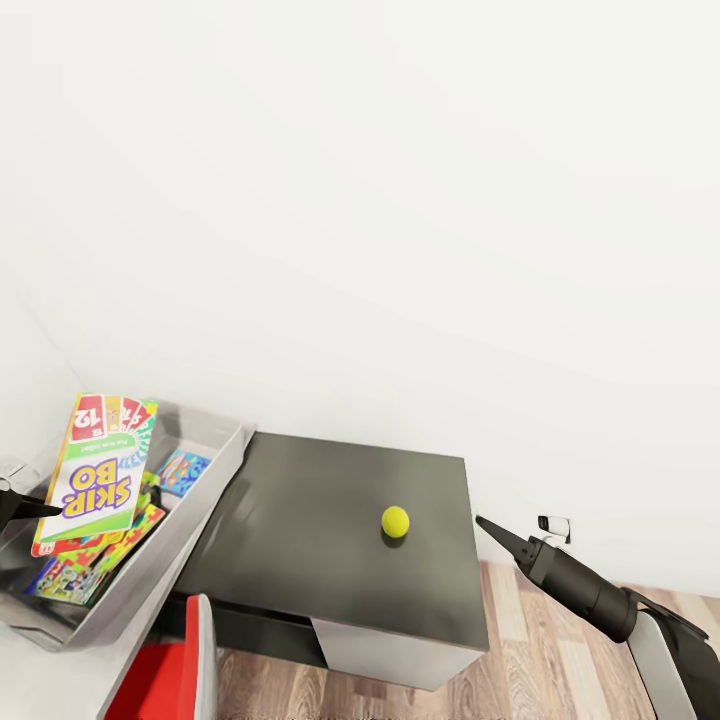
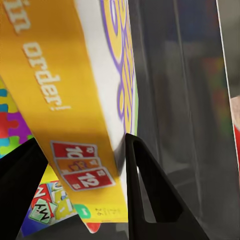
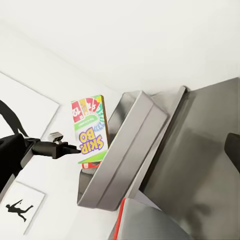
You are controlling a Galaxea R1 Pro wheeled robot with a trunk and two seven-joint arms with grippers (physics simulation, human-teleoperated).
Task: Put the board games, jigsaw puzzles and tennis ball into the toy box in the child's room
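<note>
Left arm's fingers point(image 2: 20, 185) clamp Skip-Bo box point(image 1: 98, 470) over toy box point(image 1: 200, 490).

Jigsaw puzzles point(image 1: 85, 565) largely under Skip-Bo box point(image 1: 100, 475)

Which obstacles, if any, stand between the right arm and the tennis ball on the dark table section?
Probably none: the tennis ball sits alone on the dark table, and the right gripper hovers just beside that edge, pointing toward it.

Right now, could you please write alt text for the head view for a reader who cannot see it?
The left tool holds a Skip-Bo box over a grey toy box already containing colourful puzzles. A tennis ball sits on the dark table section, with the right tool beside that section's edge.
</note>
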